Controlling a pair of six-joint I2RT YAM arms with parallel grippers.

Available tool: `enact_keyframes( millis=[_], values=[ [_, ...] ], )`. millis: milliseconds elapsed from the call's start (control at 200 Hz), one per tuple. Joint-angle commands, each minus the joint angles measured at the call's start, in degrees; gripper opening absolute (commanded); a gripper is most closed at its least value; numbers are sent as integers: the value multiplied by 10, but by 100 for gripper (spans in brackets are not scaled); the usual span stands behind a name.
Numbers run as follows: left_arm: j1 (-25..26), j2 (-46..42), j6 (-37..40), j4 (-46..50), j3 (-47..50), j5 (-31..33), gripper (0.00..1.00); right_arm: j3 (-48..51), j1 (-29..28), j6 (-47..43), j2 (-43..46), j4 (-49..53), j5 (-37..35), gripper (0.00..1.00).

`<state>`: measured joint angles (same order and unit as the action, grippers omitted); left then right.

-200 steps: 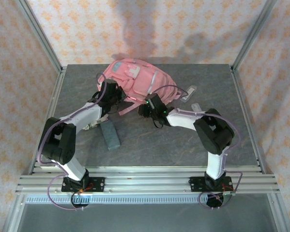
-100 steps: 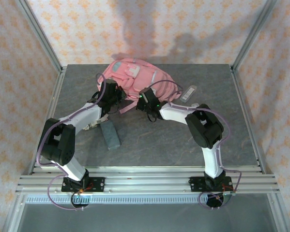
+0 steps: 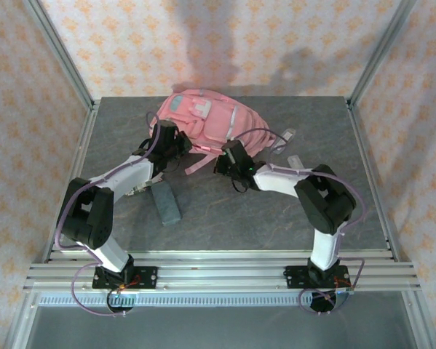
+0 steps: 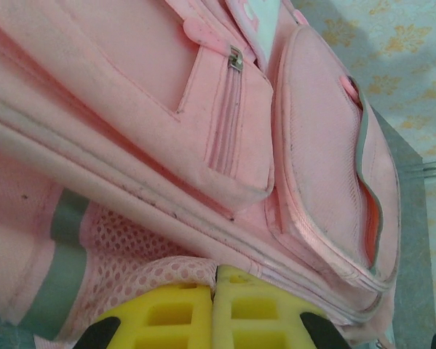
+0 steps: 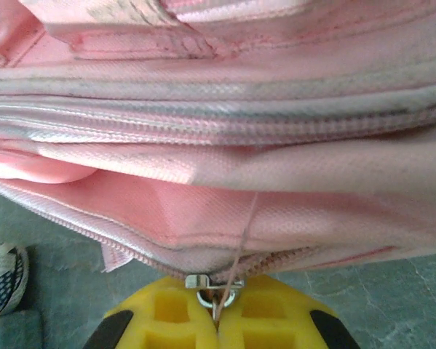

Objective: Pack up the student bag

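Student bag, left gripper clamped on its mesh — right gripper pinching its zip pull

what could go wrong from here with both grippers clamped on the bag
The right gripper pinches only the small zipper pull, so it may slip out when tugged. The left gripper holds just thin mesh of the student bag, so the bag could drag instead of unzipping.

top looks down from behind; 2 wrist views close on student bag.
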<state>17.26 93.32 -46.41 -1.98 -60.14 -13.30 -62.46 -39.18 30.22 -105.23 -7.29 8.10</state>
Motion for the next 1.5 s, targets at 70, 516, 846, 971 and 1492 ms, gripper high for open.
enact_keyframes(
  millis=[70,516,846,971,1492],
  values=[
    [-5,-28,18,-36,-5,19,0,1,10,-13,41,41,8,0],
    [-5,-17,52,-18,17,51,0,26,88,-40,62,227,-52,0],
    [-5,10,110,7,-18,75,0,30,42,-97,87,174,51,0],
    [-7,21,154,14,-47,103,0,26,7,-100,78,142,122,0],
    [37,-68,54,-54,104,37,66,14,-9,-48,32,71,177,0]
  ],
)
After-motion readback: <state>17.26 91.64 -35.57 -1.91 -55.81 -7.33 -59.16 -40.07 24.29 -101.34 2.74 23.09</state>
